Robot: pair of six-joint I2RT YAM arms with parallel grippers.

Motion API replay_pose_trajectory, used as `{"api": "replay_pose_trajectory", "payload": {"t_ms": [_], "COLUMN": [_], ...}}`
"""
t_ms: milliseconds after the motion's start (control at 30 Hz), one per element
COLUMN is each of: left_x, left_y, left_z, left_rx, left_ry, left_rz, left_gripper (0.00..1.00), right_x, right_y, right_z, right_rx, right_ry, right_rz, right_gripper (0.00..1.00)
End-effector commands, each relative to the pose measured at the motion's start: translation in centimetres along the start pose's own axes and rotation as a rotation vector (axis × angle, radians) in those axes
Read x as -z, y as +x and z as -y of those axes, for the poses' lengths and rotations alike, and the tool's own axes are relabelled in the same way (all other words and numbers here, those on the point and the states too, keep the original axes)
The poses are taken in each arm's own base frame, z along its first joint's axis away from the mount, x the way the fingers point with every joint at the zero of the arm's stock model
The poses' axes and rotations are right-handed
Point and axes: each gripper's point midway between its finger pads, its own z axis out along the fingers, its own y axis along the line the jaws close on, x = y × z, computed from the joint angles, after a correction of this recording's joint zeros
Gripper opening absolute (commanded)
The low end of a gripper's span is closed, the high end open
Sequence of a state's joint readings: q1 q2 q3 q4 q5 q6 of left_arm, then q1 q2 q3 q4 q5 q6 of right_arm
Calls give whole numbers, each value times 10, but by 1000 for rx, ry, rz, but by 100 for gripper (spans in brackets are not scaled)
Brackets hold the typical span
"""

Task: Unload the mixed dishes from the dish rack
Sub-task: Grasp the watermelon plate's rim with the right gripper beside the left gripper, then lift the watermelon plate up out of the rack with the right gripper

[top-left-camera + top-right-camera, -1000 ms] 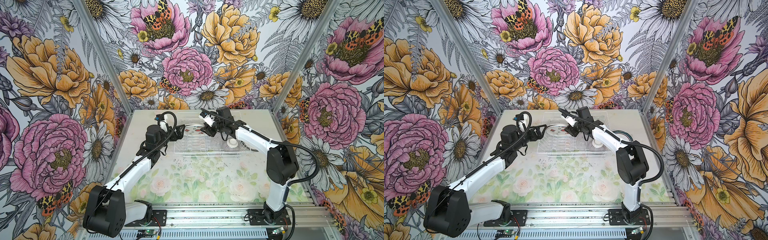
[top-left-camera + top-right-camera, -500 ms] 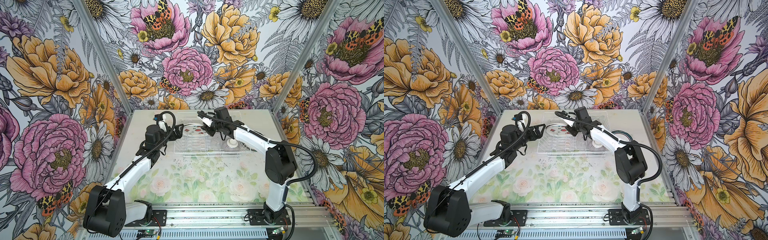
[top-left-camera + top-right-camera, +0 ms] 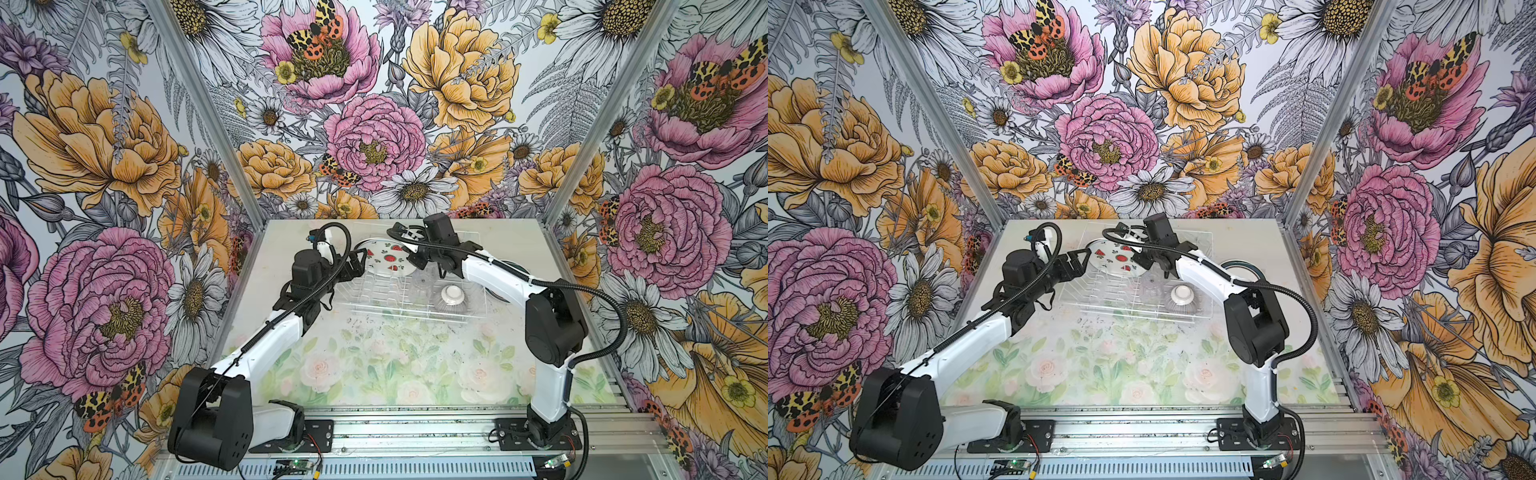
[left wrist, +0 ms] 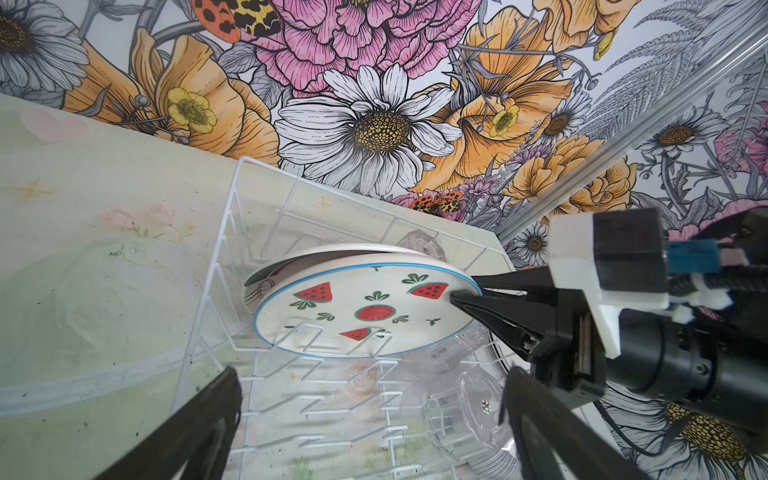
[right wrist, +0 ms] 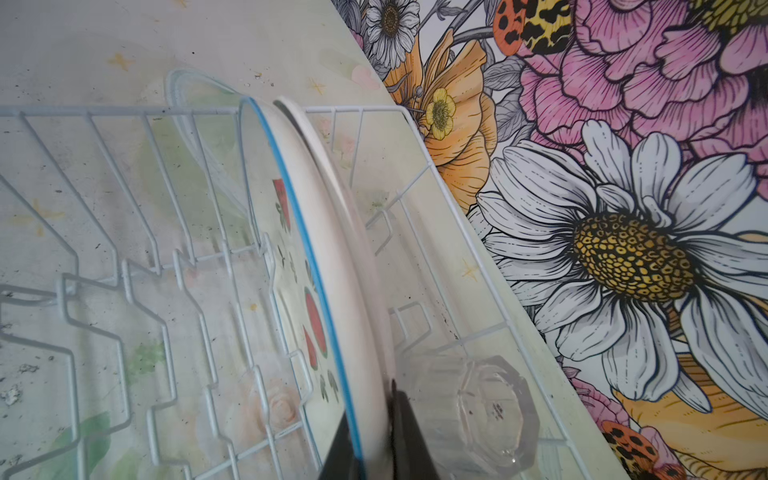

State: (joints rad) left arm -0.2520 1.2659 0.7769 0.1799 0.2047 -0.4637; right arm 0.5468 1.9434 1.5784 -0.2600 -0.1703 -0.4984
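We see right pincer [image 4: 465,291] clamped on watermelon-print plate [image 4: 357,311] rim; second plate [image 5: 332,166] close behind, tumbler [image 5: 490,407] just beside pincer. Left pincer [image 3: 356,266] spread wide beside opposite rim, at dish rack [image 4: 216,266] edge.

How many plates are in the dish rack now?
2. The watermelon-print plate sits in the dish rack slots, its rim pinched by the right gripper; a second plate stands close behind it. The right arm may hide more.
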Motion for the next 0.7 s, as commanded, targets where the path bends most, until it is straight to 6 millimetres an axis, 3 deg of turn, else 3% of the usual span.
{"api": "replay_pose_trajectory", "payload": {"t_ms": [0, 667], "left_x": [-1, 4], "left_y": [-3, 2], "left_z": [-6, -7], "left_rx": [12, 19], "left_ry": [-23, -17], "left_rz": [9, 25], "left_gripper": [99, 99], "right_x": [1, 60], "right_y": [12, -47], "right_z": [-41, -5], "right_rx": [-90, -63], "right_ry": [-148, 67], "right_rz": [-64, 96], "right_gripper": [0, 0]}}
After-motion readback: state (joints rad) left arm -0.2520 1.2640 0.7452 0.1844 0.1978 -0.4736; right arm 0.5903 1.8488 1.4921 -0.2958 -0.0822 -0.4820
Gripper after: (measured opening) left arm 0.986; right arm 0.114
